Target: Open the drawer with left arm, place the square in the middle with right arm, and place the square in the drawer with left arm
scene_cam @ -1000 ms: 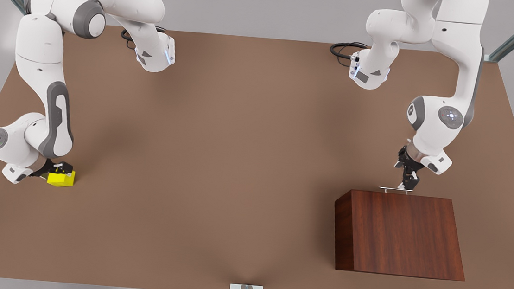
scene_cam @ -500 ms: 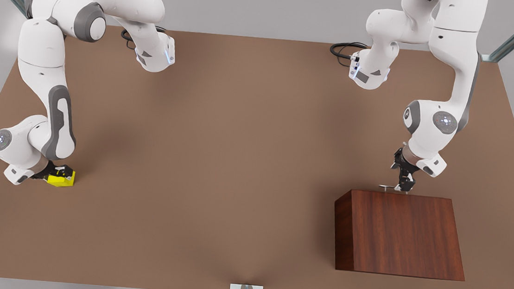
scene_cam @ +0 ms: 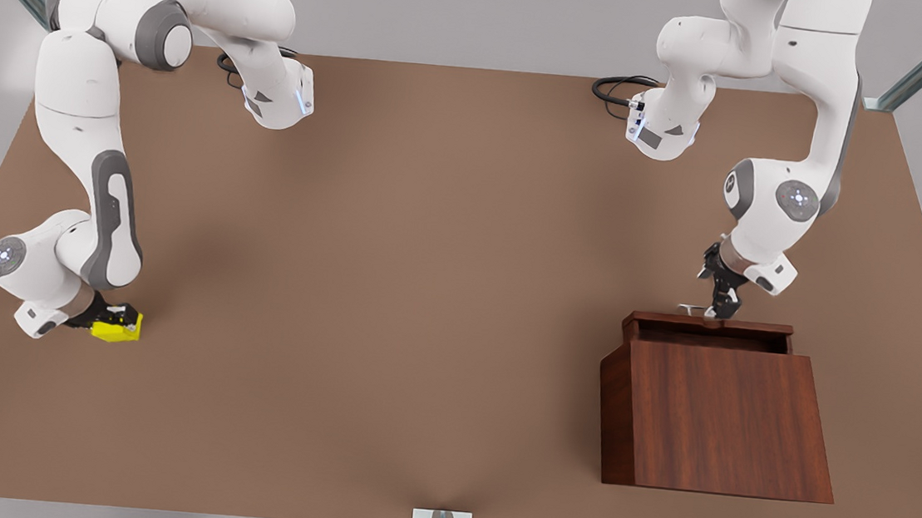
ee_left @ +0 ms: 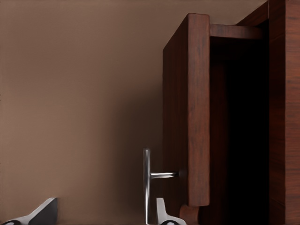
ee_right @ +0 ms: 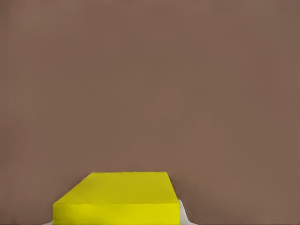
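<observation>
Brown matte tabletop (scene_cam: 425, 289) filled the workspace, bare at the middle (scene_cam: 423, 306). We noted the wood-grain cabinet (scene_cam: 718, 419) on the front view's right, with its drawer (scene_cam: 707, 328) drawn partly out toward the far edge, leaving a narrow dark gap.

We identified the arm at the cabinet as the left arm, since its wrist view showed the drawer front (ee_left: 187, 108) and the silver bar handle (ee_left: 147, 185). The left gripper (scene_cam: 721, 308) sat at the handle, one fingertip on each side of the bar; we could not tell from the frames whether the jaws were clamped on it or merely hooked behind it.

For this step we judged that the pull should run straight along the drawer's travel, level and unhurried, until the opening would admit the cube from above. Any sideways drift could slip the thin bar from the fingers.

On the front view's left, the right gripper (scene_cam: 107, 317) held the yellow square (scene_cam: 119, 327) low over the tabletop, jaws closed against its sides, well apart from the middle.
</observation>
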Available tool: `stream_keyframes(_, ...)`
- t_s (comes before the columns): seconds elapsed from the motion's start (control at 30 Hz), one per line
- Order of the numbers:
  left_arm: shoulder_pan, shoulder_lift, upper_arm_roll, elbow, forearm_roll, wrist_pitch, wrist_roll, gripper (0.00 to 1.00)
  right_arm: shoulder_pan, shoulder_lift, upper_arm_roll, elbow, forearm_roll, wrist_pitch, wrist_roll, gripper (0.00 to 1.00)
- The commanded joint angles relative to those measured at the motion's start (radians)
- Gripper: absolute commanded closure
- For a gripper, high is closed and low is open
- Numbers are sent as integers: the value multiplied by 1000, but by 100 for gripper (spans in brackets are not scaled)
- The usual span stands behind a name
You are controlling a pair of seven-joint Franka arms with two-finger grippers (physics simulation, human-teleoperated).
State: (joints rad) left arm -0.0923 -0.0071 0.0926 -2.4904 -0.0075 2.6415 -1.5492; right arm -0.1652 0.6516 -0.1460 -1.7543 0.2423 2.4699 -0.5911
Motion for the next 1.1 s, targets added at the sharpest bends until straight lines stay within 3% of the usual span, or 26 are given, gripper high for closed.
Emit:
stream_keyframes(0.0,0,-1,-1,-2,0,0,-5,0,1,-9,9,-4,-1,-2,14,27)
stream_keyframes(0.13,0,-34,-1,-48,0,0,-26,0,98,-69,37,-10,-6,-61,241,27)
stream_keyframes(0.33,0,-83,-1,-94,0,-18,-26,0,434,-139,39,-7,-11,-115,802,26)
stream_keyframes(0.53,-1,-188,-1,-186,0,-29,-51,0,766,-33,39,156,-80,-115,1468,26)
stream_keyframes(0.6,-3,-295,-1,-185,0,-176,-51,0,859,5,39,206,-98,-115,1640,26)
stream_keyframes(0.63,-6,-330,-1,-151,0,-224,-51,0,878,36,40,257,-139,-158,1732,26)
stream_keyframes(0.73,-21,-272,-2,88,11,-311,56,0,898,149,92,423,-150,-193,1939,26)
stream_keyframes(0.83,-49,-73,-7,335,9,-353,369,0,921,204,144,467,-178,-187,2091,26)
stream_keyframes(0.97,-110,170,-8,737,11,-653,653,0,922,218,155,461,-196,-187,2130,26)
stream_keyframes(1.0,-145,242,-2,869,11,-744,776,0,920,220,155,450,-225,-187,2128,8)
stream_keyframes(1.03,-156,253,-10,904,12,-773,866,0,920,220,154,449,-229,-187,2128,0)
stream_keyframes(1.07,-156,245,-16,904,12,-776,1006,0,917,218,154,449,-229,-190,2125,0)
